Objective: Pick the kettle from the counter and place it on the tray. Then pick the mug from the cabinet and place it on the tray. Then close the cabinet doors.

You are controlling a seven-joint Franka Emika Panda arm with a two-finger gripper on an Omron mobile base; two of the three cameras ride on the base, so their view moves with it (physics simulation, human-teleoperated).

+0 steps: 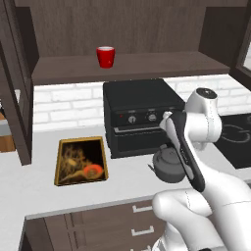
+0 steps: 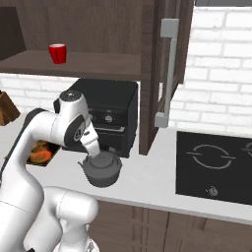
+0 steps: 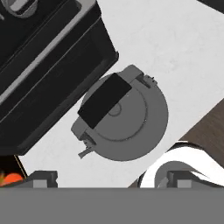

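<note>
A: Quick one. Kettle (image 2: 102,169) sits on the counter (image 1: 44,196), just in front of the black oven (image 1: 139,115), well right of the tray (image 1: 81,161). Not picked yet.

B: Gripper (image 3: 109,180)?

A: Hovers above the kettle, looking straight down on it. Fingertips (image 3: 43,178) sit wide apart at the bottom of the hand view, nothing between them, so it's spread and empty.

B: Mug?

A: Mug (image 1: 105,57) stands on the cabinet (image 1: 127,66) shelf, cabinet doors (image 2: 167,74) open.

B: Risks?

A: My guess: the black handle (image 3: 104,100) runs diagonally across the lid in the hand view. If the fingers don't straddle it crosswise, they land on the lid or slide off the bar. Also the kettle is close to the oven front, so a finger could clip the oven coming down. And the spout (image 3: 84,152) side may swing if gripped off-centre, tilting it on the carry to the tray.
</note>
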